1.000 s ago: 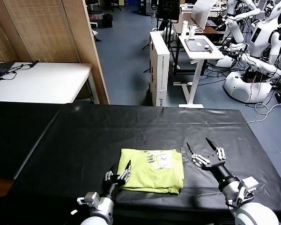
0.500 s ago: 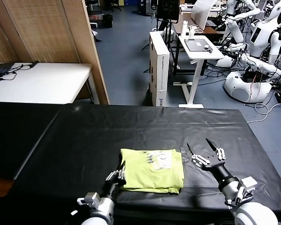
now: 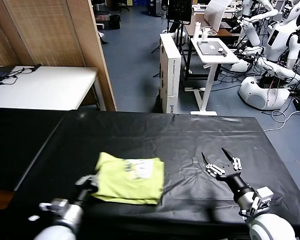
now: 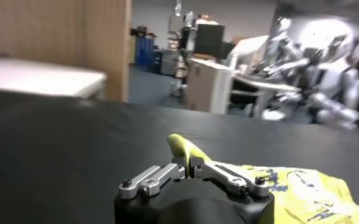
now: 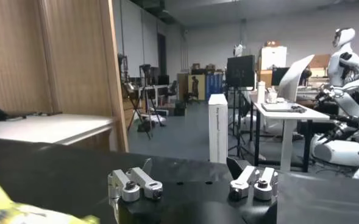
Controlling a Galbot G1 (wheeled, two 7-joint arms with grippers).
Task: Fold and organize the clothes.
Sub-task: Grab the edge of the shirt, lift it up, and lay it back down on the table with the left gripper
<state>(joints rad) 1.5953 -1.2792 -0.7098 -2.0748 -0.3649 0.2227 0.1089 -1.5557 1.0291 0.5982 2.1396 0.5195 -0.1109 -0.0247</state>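
Observation:
The clothes are one folded lime-green T-shirt [image 3: 130,177] lying on the black table [image 3: 165,135], left of centre near the front edge, with a faint whitish print on top. My left gripper [image 3: 92,182] is at the shirt's left edge and is shut on a pinched-up fold of the fabric. In the left wrist view the left gripper [image 4: 187,165] holds that fold, and the rest of the shirt [image 4: 289,189] spreads out beyond it. My right gripper [image 3: 221,160] hovers open over bare table to the shirt's right. It [image 5: 191,167] holds nothing; a corner of the shirt [image 5: 8,210] shows off to one side.
The black table's front edge runs just below the shirt. A white table [image 3: 40,87] and a wooden panel [image 3: 55,35] stand at the back left. Beyond the far edge are a white box [image 3: 170,70], a small white stand [image 3: 212,55] and other robots [image 3: 275,55].
The left gripper closed on the shirt's left edge and pulled the whole folded shirt leftwards across the table. The right gripper stayed open in place.

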